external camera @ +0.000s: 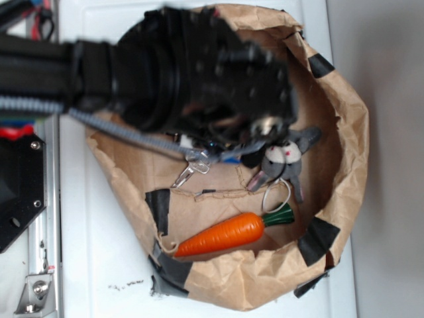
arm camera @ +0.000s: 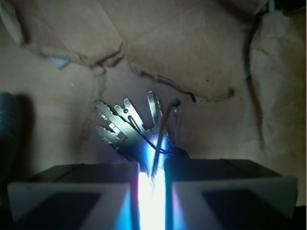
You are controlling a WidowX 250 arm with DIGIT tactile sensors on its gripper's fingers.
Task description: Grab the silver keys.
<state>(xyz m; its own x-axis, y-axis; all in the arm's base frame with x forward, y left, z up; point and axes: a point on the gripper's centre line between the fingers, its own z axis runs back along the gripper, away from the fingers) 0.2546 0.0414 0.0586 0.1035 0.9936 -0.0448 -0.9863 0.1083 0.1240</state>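
Observation:
The silver keys [arm camera: 122,124] fan out just past my fingertips, with their dark wire ring and heads pinched in the narrow gap between the two pads. My gripper [arm camera: 152,168] is shut on them. In the exterior view the keys [external camera: 190,169] stick out from under the black wrist, low over the brown paper floor of the bag. The gripper [external camera: 207,154] itself is mostly hidden there by the arm.
The crumpled brown paper bag [external camera: 348,132], patched with black tape, walls in the whole area. A grey plush bunny [external camera: 281,158] with a white loop [external camera: 275,197] lies just right of the gripper. An orange carrot [external camera: 222,235] lies along the near wall.

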